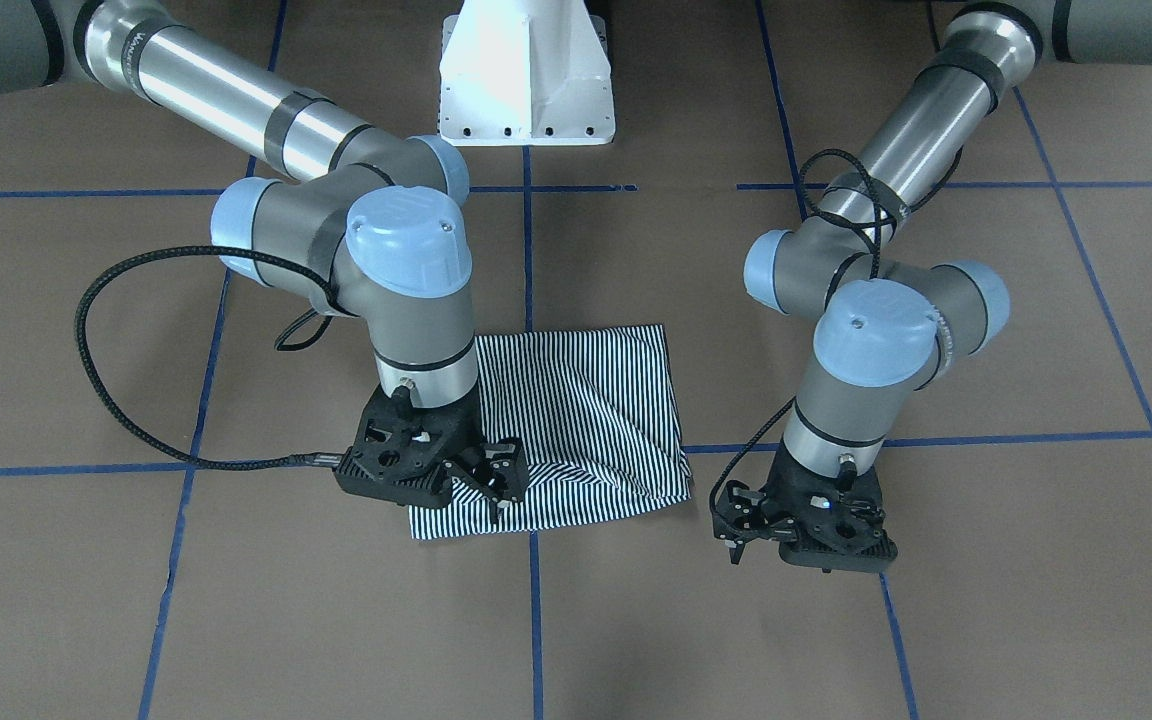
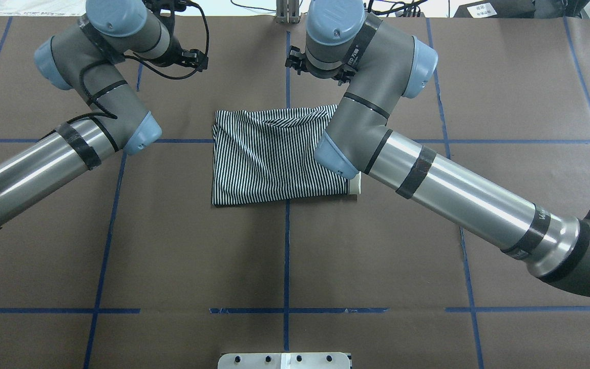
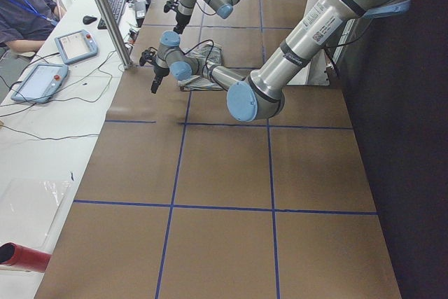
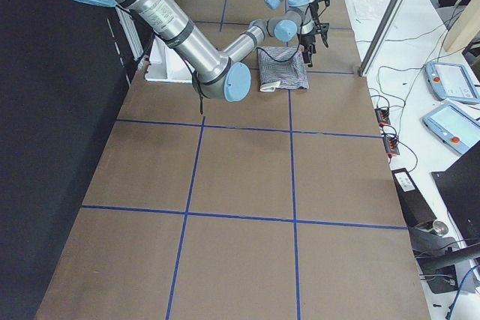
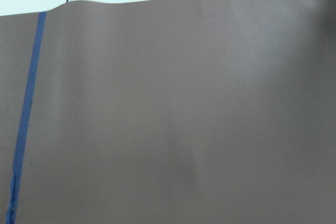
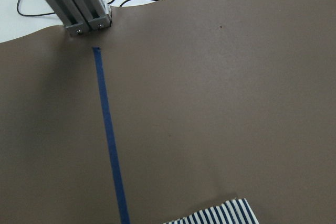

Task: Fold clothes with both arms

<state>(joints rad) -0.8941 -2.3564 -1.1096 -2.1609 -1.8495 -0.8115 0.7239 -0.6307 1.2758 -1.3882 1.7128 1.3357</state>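
Well, from where I stand the striped polo shirt (image 2: 269, 159) lies folded into a neat rectangle near the middle of the brown table (image 1: 236, 600), across the blue tape lines (image 2: 286, 256) that grid its surface. A few soft creases run over its top layer, and a strip of the cream collar (image 2: 355, 184) peeks out at the side edge, half under the right arm (image 2: 459, 195).

That arm reaches over the shirt, and its right gripper (image 1: 491, 480) points down at the shirt's far edge, the one on the operators' side. Its fingers stand apart with nothing between them. From the front camera I can't quite tell whether the tips touch the cloth or hang just above it. Its wrist camera sees mostly bare table, a tape line and one striped corner at the bottom of the view.

The left arm (image 1: 921, 120) bends down beside the shirt, and the left gripper (image 1: 736, 522) hangs over bare table just off the shirt's corner, apart from the fabric. Its fingers look spread too, and it carries nothing. Its wrist view shows plain brown table and one tape line.

Behind both arms stands the white pedestal (image 1: 526, 75). At the side bench a seated person (image 3: 24, 5) looks down.
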